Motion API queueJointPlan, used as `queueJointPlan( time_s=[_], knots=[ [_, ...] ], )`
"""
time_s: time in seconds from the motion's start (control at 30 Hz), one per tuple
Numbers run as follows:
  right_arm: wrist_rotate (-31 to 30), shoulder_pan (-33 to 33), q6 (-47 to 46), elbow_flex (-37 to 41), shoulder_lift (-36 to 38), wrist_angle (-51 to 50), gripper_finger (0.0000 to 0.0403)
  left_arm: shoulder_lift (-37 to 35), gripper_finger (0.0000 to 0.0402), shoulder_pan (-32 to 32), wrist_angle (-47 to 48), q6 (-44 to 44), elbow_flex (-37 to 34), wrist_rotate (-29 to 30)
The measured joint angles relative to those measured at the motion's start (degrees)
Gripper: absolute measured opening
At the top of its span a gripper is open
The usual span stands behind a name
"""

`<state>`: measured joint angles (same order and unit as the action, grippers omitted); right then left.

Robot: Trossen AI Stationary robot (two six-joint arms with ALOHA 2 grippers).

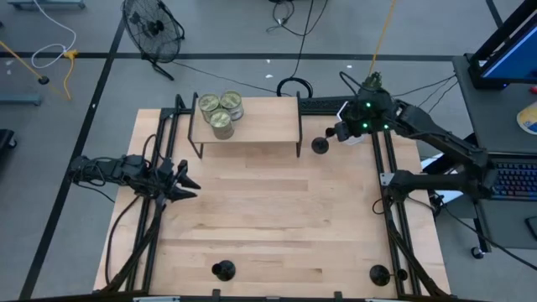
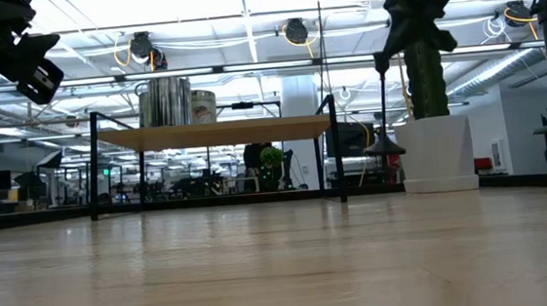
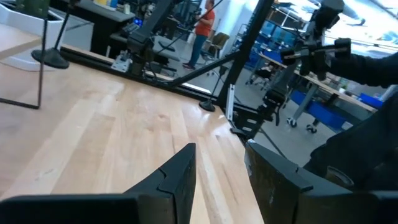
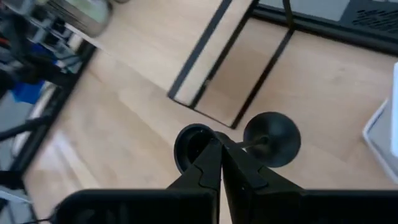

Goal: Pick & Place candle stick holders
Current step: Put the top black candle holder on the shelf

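Note:
Three black candle stick holders show. One (image 1: 320,145) hangs off the table near the far right, beside the shelf's right end, with my right gripper (image 1: 338,132) shut on it. The other two stand on their round bases near the table's near edge, one at the left-centre (image 1: 223,270) and one at the right (image 1: 379,273). My left gripper (image 1: 180,180) waits at the table's left edge, its fingers (image 3: 180,180) open and nothing between them. My right gripper (image 4: 222,155) pinches the holder's thin stem (image 4: 244,146) between its two fingers, just below the small cup top (image 4: 193,146). The fingers slant down from the far right and lie across the stem. The holder hangs upright, its round base (image 2: 386,147) lifted clear of the table.
A low black-framed shelf (image 1: 245,134) stands at the far middle with three tin cans (image 1: 220,111) on its left part. Black frame rails (image 1: 394,210) run along both table sides. A white pot (image 2: 438,155) stands on the table near the far right corner. The table's middle (image 1: 277,210) is bare wood.

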<state>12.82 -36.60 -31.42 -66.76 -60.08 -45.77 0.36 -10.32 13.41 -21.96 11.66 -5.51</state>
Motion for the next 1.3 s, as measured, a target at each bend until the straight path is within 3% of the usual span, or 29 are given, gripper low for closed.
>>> queueJointPlan(
  time_s=[0.37, 0.73, 1.07, 1.3],
  knots=[
    [2.8, 0.9, -2.5, -8.9, 2.1, -10.7, 0.0000, 0.0, 0.0143, 0.0, 0.0, -0.8, 0.0, -3.7],
    [11.3, 1.1, -2.0, -17.4, 0.7, -9.6, 0.0000, 0.0, 0.0143, 0.0, 0.0, -0.3, 0.0, -2.1],
    [14.9, 0.6, 0.4, -20.3, -1.5, 4.3, 0.0000, 0.0, 0.0143, 0.0, 0.0, -0.3, 0.0, 0.0],
    [22.4, -2.6, -1.6, -20.3, -8.6, 12.4, 0.0000, 0.0, 0.0143, 0.0, 0.0, -0.8, 0.0, 0.1]
  ],
)
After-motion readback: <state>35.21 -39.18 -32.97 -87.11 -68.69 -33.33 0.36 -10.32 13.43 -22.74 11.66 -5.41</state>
